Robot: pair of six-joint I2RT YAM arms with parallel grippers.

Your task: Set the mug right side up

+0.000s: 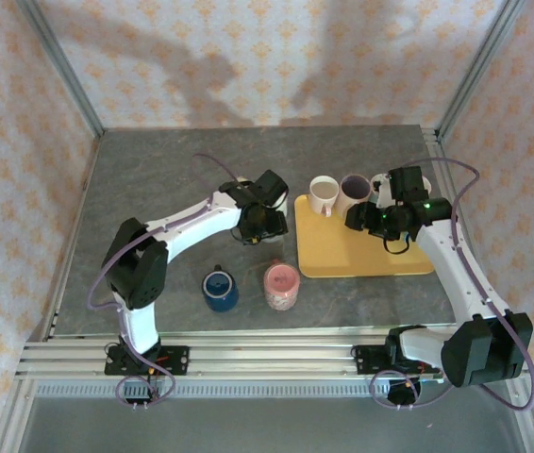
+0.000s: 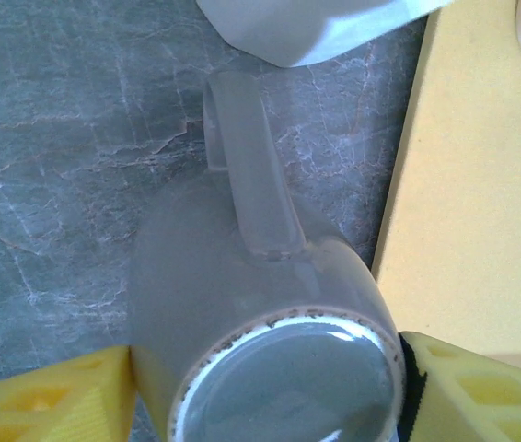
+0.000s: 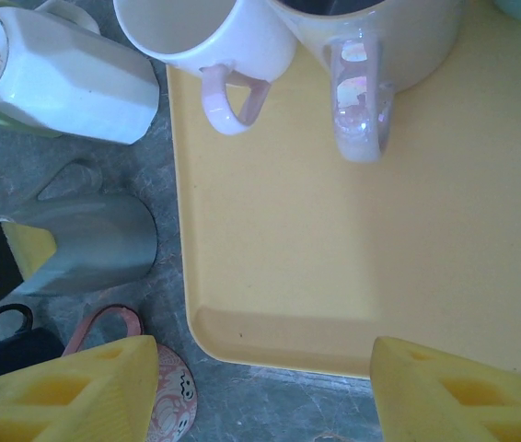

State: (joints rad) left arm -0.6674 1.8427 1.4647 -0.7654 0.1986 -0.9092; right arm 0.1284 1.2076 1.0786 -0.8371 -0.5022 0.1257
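Grey mug (image 2: 242, 304) upside down on the counter (image 2: 49, 138), next to the yellow tray (image 2: 481, 184).

The mug is plain matte grey with a loop handle. It stands mouth-down with its base facing up. The base has a glossy grey hollow ringed by a pale, rough, unglazed rim. In the left wrist view the handle points to the top of the picture. The mug sits on the dark marbled surface just off the tray's left edge, between the yellow fingers (image 2: 49, 405) of the left pincer (image 2: 270, 396), which lie close against its sides.
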